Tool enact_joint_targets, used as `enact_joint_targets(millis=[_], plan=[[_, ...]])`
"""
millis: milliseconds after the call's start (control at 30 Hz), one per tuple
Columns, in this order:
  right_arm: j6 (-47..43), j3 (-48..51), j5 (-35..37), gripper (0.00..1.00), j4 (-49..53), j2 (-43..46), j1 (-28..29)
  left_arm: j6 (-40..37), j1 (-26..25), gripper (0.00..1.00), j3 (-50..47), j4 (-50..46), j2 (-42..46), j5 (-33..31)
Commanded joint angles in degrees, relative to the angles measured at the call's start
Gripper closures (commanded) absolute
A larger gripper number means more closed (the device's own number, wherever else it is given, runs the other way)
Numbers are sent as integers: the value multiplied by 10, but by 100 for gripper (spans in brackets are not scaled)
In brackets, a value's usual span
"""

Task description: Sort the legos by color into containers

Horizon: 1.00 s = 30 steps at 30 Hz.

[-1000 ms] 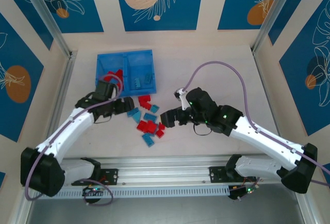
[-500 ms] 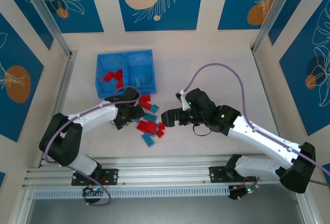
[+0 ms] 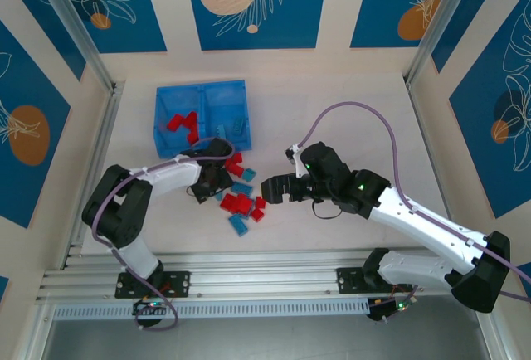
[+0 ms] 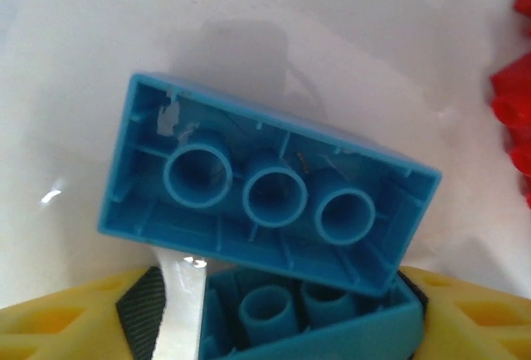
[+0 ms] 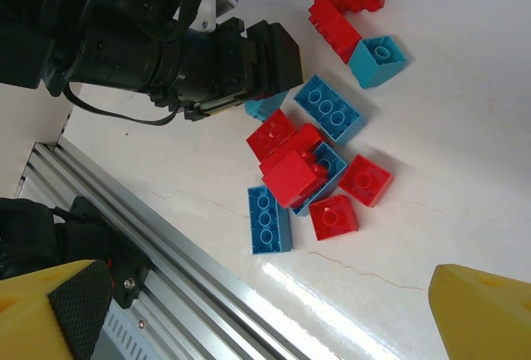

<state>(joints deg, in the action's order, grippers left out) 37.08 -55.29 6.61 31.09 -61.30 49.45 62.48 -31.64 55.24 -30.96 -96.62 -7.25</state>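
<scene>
Swung from beside the tray (image 3: 199,86) down among the loose legos (image 5: 319,169) since the earlier frame, the left gripper (image 3: 217,187) is set low, its arm folded back. One teal brick (image 4: 315,318) is seen between its fingers (image 4: 50,327), and a second teal brick (image 4: 265,202) lies just ahead, underside up. Whether anything is clamped cannot be told. The right gripper (image 3: 270,187) is spread wide. Roughly eleven legos are scattered between both grippers. Red bricks (image 3: 178,122) are kept in the tray's left compartment, teal ones (image 3: 236,125) in its right.

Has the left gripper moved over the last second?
Yes. The left gripper has swung right, away from the near-left corner of the blue tray, to the left edge of the loose bricks.
</scene>
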Motion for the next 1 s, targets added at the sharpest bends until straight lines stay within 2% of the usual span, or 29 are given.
enact_joint_targets(millis=[0,167,333,500,667,800,967], plan=[[1,-14,-4,0,13,5,-2,12,-1,35,7,-1,-12,-6],[-13,-16,-42,1,15,-8,-2,4,0,45,-2,-4,3,-14],[-9,-20,-46,1,8,-19,1,-24,-1,53,-3,-12,44,-11],[-8,-29,-32,1,9,-18,1,-56,-4,54,21,-43,115,-16],[-3,-32,-14,0,8,-10,1,-112,-8,56,78,-49,168,-73],[1,-34,-2,0,10,-8,0,-189,-1,56,172,-48,114,-155],[8,-37,4,1,19,-2,1,-267,30,56,345,-54,-38,-182]])
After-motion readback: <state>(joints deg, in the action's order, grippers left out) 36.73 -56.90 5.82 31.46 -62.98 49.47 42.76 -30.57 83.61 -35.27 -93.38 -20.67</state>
